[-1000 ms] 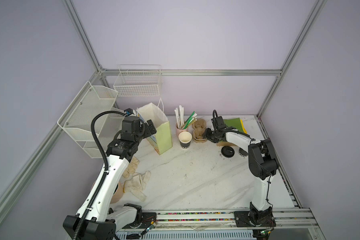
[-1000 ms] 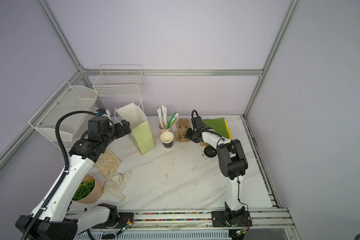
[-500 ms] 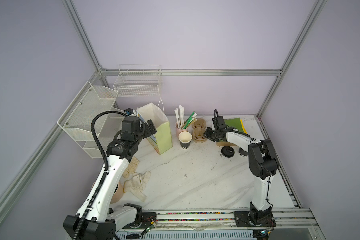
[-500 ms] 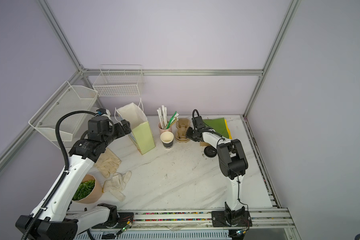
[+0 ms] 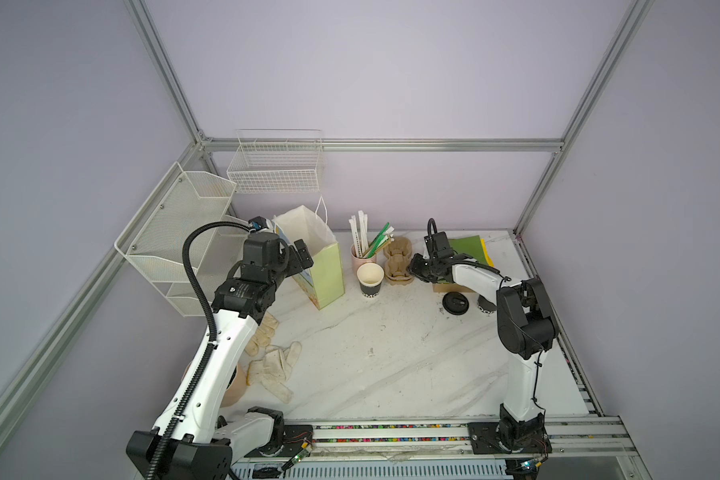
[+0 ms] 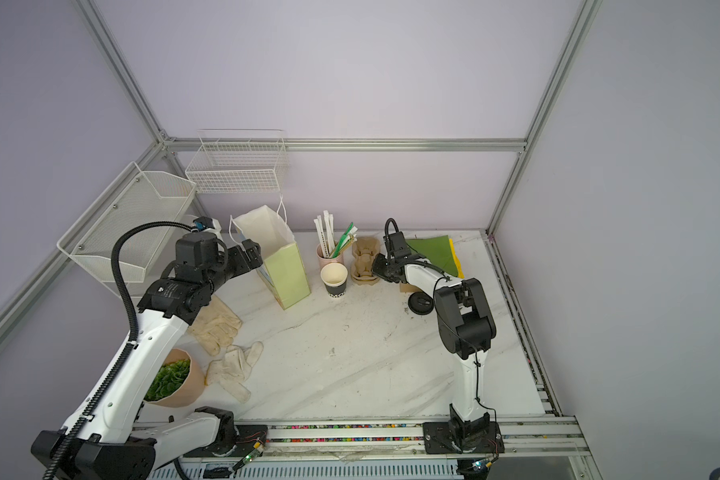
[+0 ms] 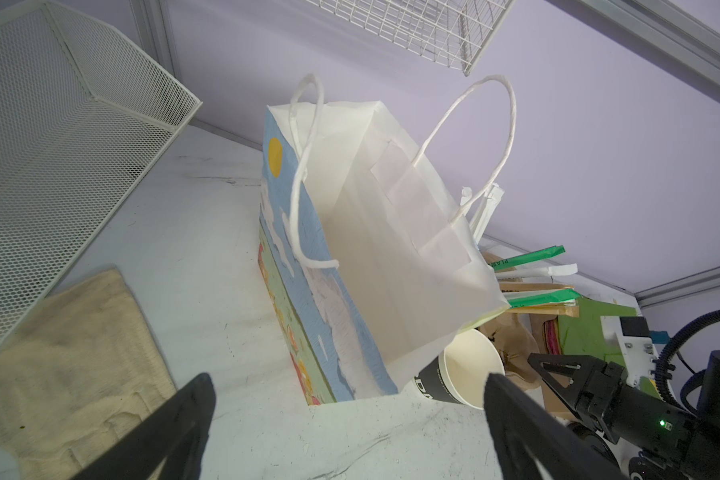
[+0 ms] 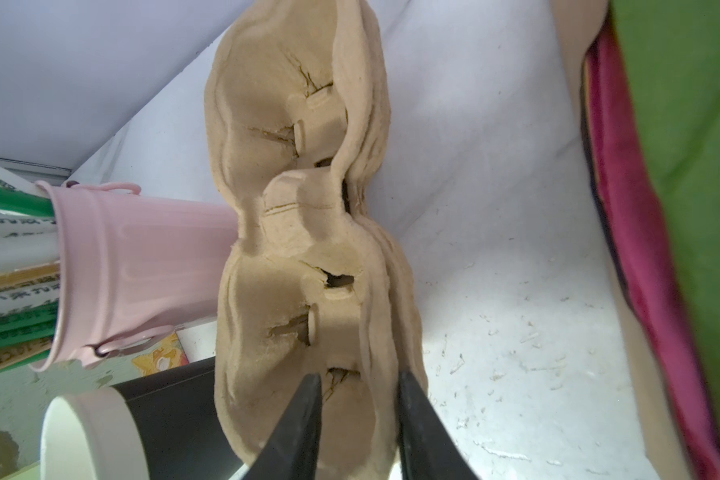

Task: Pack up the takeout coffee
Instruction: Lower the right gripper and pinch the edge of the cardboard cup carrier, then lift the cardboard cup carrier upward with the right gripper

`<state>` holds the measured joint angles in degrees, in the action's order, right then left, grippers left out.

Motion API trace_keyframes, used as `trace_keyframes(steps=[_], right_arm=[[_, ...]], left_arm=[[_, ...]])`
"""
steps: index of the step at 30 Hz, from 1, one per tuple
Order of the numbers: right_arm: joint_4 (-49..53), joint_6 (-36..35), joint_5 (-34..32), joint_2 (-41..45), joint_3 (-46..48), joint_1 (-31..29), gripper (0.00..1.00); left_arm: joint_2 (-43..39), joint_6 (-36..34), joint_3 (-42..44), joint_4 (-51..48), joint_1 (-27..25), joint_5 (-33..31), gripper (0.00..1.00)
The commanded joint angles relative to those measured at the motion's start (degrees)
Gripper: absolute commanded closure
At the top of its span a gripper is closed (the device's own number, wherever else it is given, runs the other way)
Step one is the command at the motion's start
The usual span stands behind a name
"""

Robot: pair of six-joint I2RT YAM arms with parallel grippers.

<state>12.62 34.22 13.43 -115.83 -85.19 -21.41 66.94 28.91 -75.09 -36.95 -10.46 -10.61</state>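
While takeout coffee (image 5: 485,308) stands upright, left tool (image 7: 348,377) gapes; right tool (image 8: 359,375) grip unclear.

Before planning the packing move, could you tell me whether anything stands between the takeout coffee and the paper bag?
Yes. The right forearm hangs over the takeout coffee, hiding its top. Towards the paper bag stand a loose black lid, the carrier stack at the right pincer, and the lidless cup.

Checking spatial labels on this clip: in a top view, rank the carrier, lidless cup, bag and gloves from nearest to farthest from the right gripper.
From the right gripper:
1. carrier, right at its fingertips.
2. lidless cup, just beyond the carrier, to the left.
3. bag, farther left, standing open.
4. gloves, front left of the table, clearly farthest.
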Motion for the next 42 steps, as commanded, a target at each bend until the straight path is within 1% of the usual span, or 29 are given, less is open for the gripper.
trace_keyframes(steps=[1, 3, 6, 9, 18, 23, 31, 32, 37, 42], right_arm=[[-2.2, 0.06, 0.95, 2.18, 1.3, 0.2, 0.68], [-2.64, 0.05, 1.25, 2.34, 1.53, 0.13, 0.71], [-3.1, 0.08, 1.4, 2.49, 1.85, 0.15, 0.72], [-3.35, 0.23, 1.64, 2.69, 1.87, 0.15, 0.76], [-3.64, 0.34, 1.5, 3.55, 1.67, 0.19, 0.82], [-4.01, 0.32, 1.91, 3.68, 1.69, 0.2, 0.9], [-5.29, -0.42, 2.63, 5.11, 2.11, 0.17, 0.96], [-5.7, -0.54, 2.77, 5.49, 2.34, 0.15, 1.0], [-7.49, -0.98, 4.2, 6.64, 3.56, 0.35, 1.0], [-11.15, -0.32, 7.4, 7.68, 5.96, 1.51, 1.0]], left_arm=[[-0.32, -0.97, 1.88, 2.02, 0.54, 0.69, 0.0], [-0.23, -1.02, 1.88, 2.01, 0.61, 0.7, 0.0], [-0.23, -0.98, 1.87, 2.01, 0.61, 0.87, 0.0], [-0.26, -1.0, 1.88, 2.06, 0.62, 0.86, 0.0], [-0.25, -0.97, 2.06, 2.17, 0.7, 0.97, 0.0], [-0.33, -1.08, 2.14, 2.23, 0.7, 0.94, 0.0], [-0.4, -1.16, 2.32, 2.23, 0.79, 0.94, 0.0], [-0.41, -1.13, 2.4, 2.32, 0.8, 0.97, 0.0], [-0.5, -1.23, 2.4, 2.19, 0.88, 0.86, 0.0], [-0.58, -1.39, 2.4, 2.09, 0.88, 0.69, 0.0]])
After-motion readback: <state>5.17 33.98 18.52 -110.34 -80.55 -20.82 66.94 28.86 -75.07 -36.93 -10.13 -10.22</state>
